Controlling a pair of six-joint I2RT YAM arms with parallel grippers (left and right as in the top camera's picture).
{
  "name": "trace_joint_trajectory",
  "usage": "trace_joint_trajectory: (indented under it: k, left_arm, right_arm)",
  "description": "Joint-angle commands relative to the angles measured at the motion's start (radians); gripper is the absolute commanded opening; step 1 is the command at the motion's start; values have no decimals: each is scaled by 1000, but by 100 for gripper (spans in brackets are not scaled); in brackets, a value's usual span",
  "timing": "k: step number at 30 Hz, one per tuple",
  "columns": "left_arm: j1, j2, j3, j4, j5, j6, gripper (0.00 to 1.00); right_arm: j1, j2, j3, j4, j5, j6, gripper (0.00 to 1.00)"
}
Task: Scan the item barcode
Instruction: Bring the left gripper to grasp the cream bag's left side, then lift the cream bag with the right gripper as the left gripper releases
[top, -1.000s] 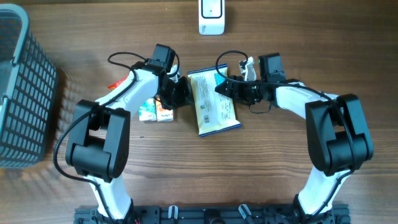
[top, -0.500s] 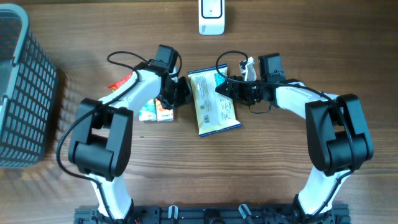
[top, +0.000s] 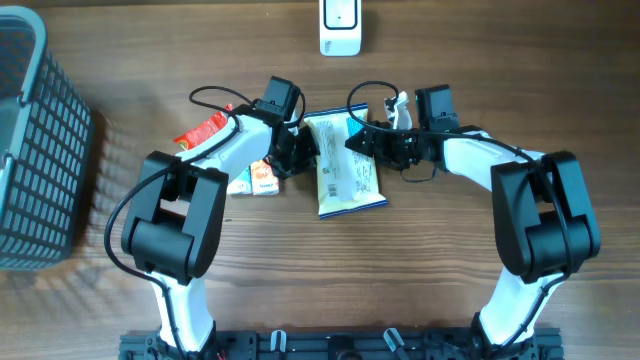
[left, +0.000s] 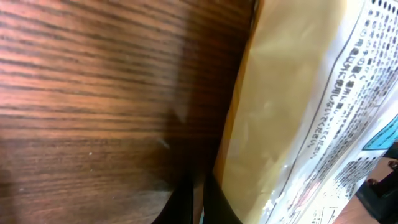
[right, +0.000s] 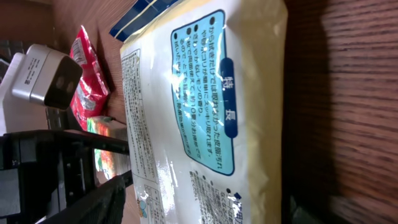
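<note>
The item is a flat yellow-and-white packet (top: 345, 168) with printed text, lying on the wooden table; it also fills the right wrist view (right: 205, 124) and the right side of the left wrist view (left: 292, 112). My left gripper (top: 300, 150) is shut with nothing in it, and its tips (left: 199, 186) sit low against the packet's left edge. My right gripper (top: 362, 143) stands open at the packet's upper right corner, one finger on each side of it (right: 202, 208). A small barcode shows on the packet's lower left. The white scanner (top: 340, 28) stands at the far edge.
A grey mesh basket (top: 35, 140) stands at the left edge. A red packet (top: 205, 128) and small cartons (top: 250, 178) lie under the left arm. The left arm's wrist camera and red packet (right: 87, 68) also show past the item.
My left gripper has shifted slightly lower and to the right, staying at the packet's left edge. The right arm and the packet have stayed in place.
</note>
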Motion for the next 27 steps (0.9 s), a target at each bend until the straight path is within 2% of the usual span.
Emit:
trace_joint_trajectory:
  k: [1, 12, 27]
  left_arm:
    - [-3, 23, -2, 4, -39, -48, 4]
    - [-3, 28, -2, -71, -204, -143, 4]
    - [0, 106, -2, -85, -235, -195, 4]
  right_arm:
    - [24, 55, -46, -53, 74, 15, 76]
    - [58, 55, -89, -46, 74, 117, 77]
    - [58, 55, -127, -28, 21, 162, 74]
